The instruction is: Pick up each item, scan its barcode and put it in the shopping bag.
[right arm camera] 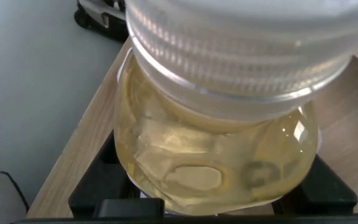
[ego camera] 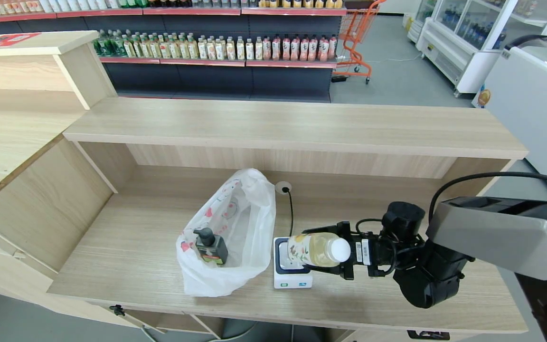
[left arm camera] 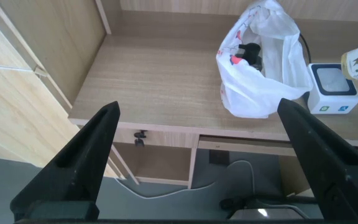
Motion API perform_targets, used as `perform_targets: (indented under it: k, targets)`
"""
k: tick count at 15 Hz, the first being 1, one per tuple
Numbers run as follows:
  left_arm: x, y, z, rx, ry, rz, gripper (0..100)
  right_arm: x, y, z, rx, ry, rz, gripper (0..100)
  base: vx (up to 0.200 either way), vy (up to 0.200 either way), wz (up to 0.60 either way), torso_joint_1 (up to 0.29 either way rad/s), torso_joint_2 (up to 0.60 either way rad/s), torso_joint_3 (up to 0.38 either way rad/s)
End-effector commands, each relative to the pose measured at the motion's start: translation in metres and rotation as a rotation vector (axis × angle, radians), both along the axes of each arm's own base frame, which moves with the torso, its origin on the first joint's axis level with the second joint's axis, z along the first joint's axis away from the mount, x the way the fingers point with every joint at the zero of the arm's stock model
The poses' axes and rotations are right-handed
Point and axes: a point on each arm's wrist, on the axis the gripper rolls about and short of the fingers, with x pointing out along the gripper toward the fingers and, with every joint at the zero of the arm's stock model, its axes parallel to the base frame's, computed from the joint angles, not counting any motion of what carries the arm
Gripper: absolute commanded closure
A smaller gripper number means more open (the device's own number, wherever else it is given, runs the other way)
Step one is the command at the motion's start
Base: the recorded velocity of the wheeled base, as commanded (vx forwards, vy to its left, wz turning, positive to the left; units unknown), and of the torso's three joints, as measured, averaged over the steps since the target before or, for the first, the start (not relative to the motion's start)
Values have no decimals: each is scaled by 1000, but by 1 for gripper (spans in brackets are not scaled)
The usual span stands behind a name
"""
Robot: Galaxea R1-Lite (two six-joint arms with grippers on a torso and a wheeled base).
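Scanning is judged to be the step in hand. A drink bottle [ego camera: 312,249], lying on its side with its white cap toward the right of the frame, is held clenched in the right gripper [ego camera: 325,251] just above the white scanner [ego camera: 292,281] at lower centre of the head view. The shopping bag [ego camera: 249,209] stands just left of the scanner, mouth open, with a dark pump bottle [ego camera: 211,246] already inside. The left gripper [left arm camera: 199,106] is seen with fingers spread wide, holding nothing, off the front edge of the counter [ego camera: 126,256].

Risks noted:
- The barcode may be turned away from the scanner window, so no read is made.
- The smooth round body may slip or roll in the grasp.
- On transfer leftward, the bag's limp rim may be caught and folded shut, or the scanner knocked.
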Motion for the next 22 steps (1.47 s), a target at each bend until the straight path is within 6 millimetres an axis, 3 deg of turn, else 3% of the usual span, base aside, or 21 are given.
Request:
perform_targets:
  k: [1,6,13,20,22]
  targets:
    - [0,0,0,0,-1,1,0,7,4,-9,1,-18,4,100,0,0,0,0,0,0]
    - [0,0,0,0,-1,1,0,21,9,-21,7,-85,2,100,0,0,0,0,0,0]
    - [0,0,0,0,-1,3,0,25,19,-34,5,-110,15,100,0,0,0,0,0,0]
    - [0,0,0,0,-1,-1,0,26,19,-33,8,-128,15,100,0,0,0,0,0,0]
    - [0,0,0,0,-1,-1,0,27,19,-23,16,-145,-4,100,0,0,0,0,0,0]
